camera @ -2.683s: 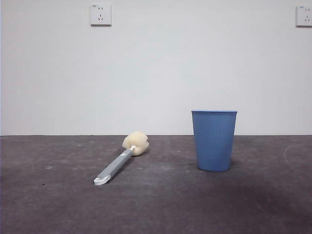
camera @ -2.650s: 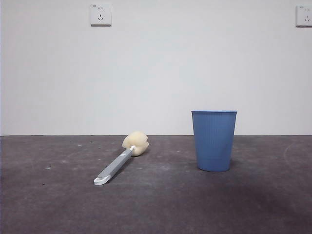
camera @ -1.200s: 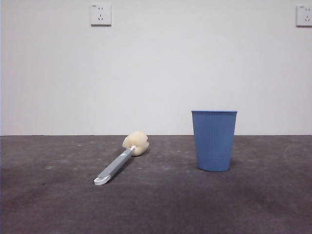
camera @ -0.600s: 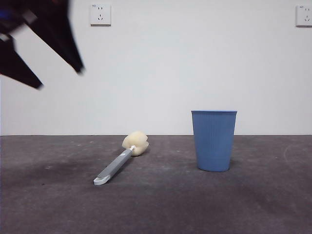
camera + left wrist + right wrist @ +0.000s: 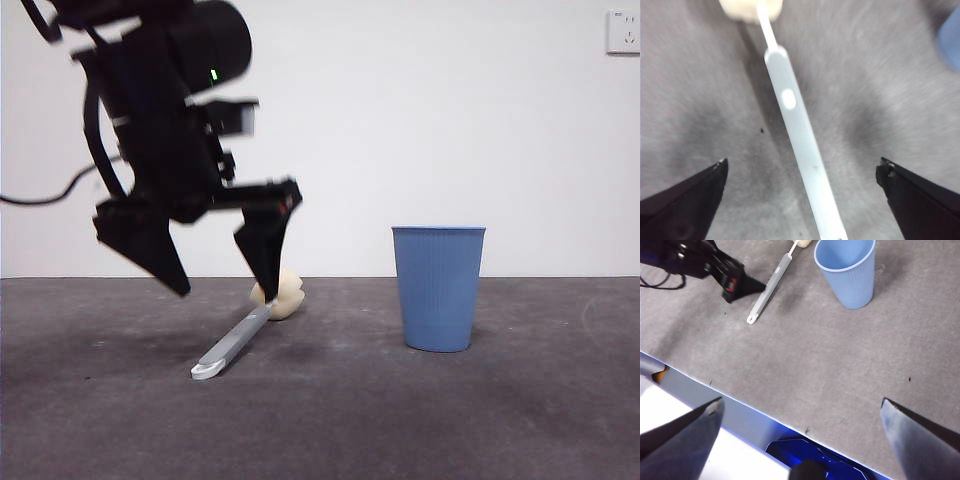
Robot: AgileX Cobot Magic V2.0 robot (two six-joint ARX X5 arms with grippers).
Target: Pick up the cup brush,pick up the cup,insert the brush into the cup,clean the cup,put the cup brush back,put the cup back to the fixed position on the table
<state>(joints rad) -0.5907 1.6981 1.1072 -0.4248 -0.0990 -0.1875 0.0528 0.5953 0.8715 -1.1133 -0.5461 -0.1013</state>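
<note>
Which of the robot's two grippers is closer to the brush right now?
The left. The left gripper hangs open just above the cup brush, jaws either side of its handle. The right gripper waits back near the table's edge.

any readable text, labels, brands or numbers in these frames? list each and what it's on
None can be read.
Wall socket: small mark at its top corner, too small to read.
Left gripper arm housing: a green light, no lettering visible.
Cup brush, cup, table: no print visible in any view.
Right gripper: no markings visible.
</note>
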